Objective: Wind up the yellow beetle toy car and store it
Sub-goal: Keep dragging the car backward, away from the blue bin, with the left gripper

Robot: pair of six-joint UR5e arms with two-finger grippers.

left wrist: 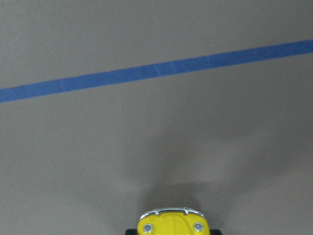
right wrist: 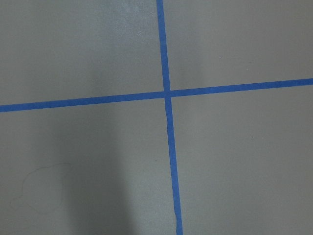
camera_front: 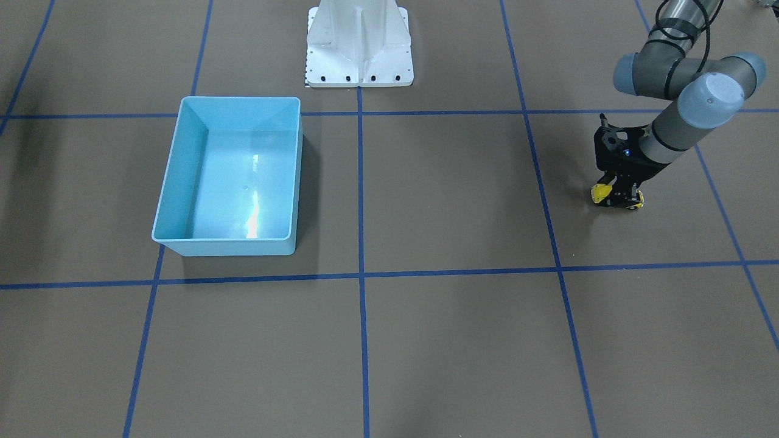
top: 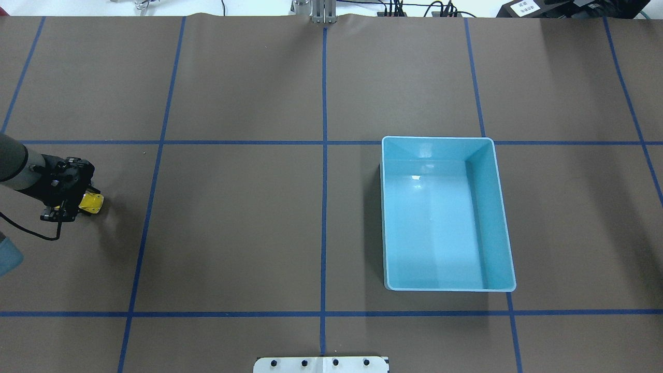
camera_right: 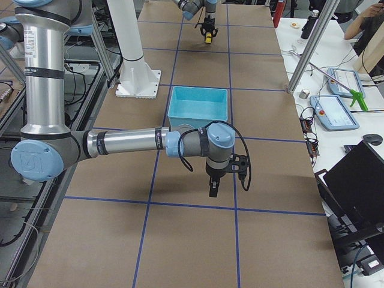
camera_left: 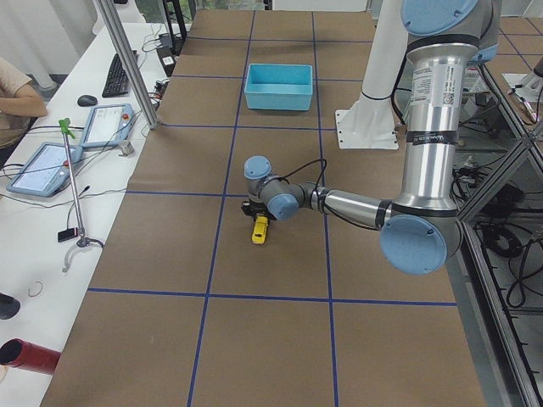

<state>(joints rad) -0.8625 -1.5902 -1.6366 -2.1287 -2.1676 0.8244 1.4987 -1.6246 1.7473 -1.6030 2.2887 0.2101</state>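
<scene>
- My left claw (camera_front: 618, 198) is clamped on the yellow beetle toy car (camera_front: 601, 193), with one black finger on each flank and yellow showing past both.
- The car is small, glossy and rounded. My left wrist camera catches only its domed nose with a chrome bumper strip and two small round lamps (left wrist: 172, 225).
- The car sits low at the tabletop (camera_front: 456, 194), out at the far left end of my reach and well apart from the bin.
- The light blue bin (top: 435, 150) is a smooth plastic rectangle with sloped walls, rounded corners and a shiny floor that throws back glare. It stands on my right half of the tabletop.
- The tabletop is matt brown paper, divided into large squares by blue tape (right wrist: 166, 93).
- My right claw (camera_right: 213, 187) hangs over a tape crossing, near the bin. I cannot tell whether its fingers are apart or together.
- My white metal base plate (camera_front: 359, 42), flat with ribbed gussets and dark bolts, stands at the middle of the tabletop's edge.
</scene>
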